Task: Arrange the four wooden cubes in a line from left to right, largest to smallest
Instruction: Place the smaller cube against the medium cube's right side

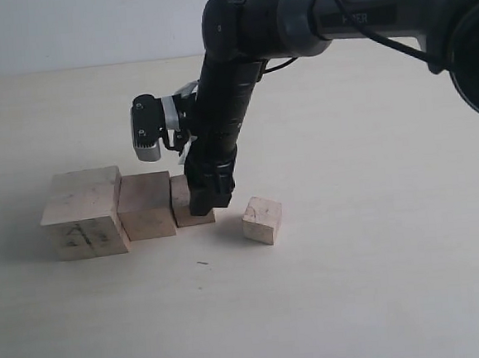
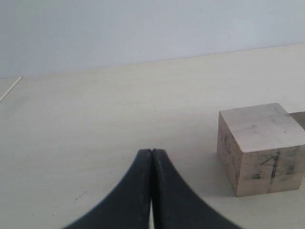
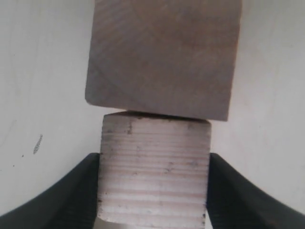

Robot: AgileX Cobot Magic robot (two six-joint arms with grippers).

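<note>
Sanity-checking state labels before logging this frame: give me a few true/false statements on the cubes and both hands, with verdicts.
1. The right hand is shut on the third-largest pale wooden cube. True.
2. The smallest pale wooden cube touches its neighbour. False: it sits apart from the other three, to their right.
3. The left hand holds a cube. False: it is shut and empty.
4. The largest pale wooden cube, dark marks on one face, is leftmost. True.
</note>
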